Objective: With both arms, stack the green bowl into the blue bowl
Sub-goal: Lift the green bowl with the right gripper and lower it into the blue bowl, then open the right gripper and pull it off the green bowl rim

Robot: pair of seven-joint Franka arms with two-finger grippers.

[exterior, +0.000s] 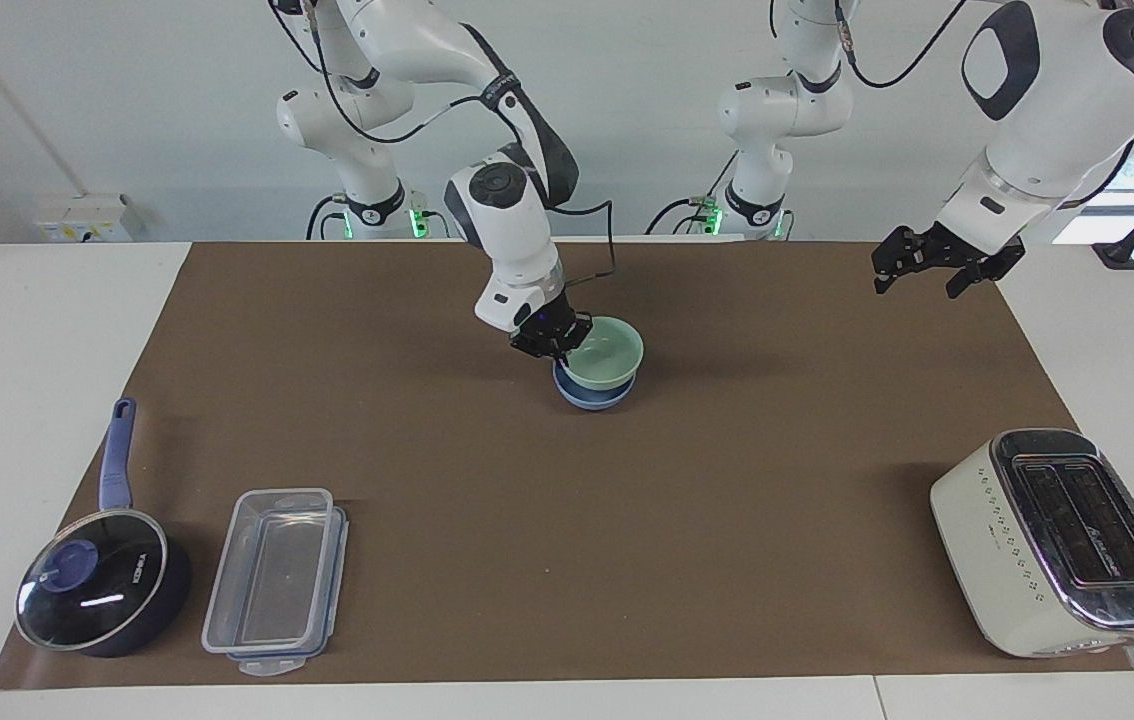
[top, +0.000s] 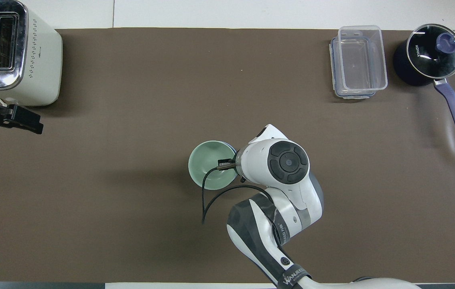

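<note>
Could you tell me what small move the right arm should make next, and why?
Probably open the right gripper and let go: it is shut on the rim of the green bowl, which is held just above the blue bowl. The left gripper waits open, raised.
</note>
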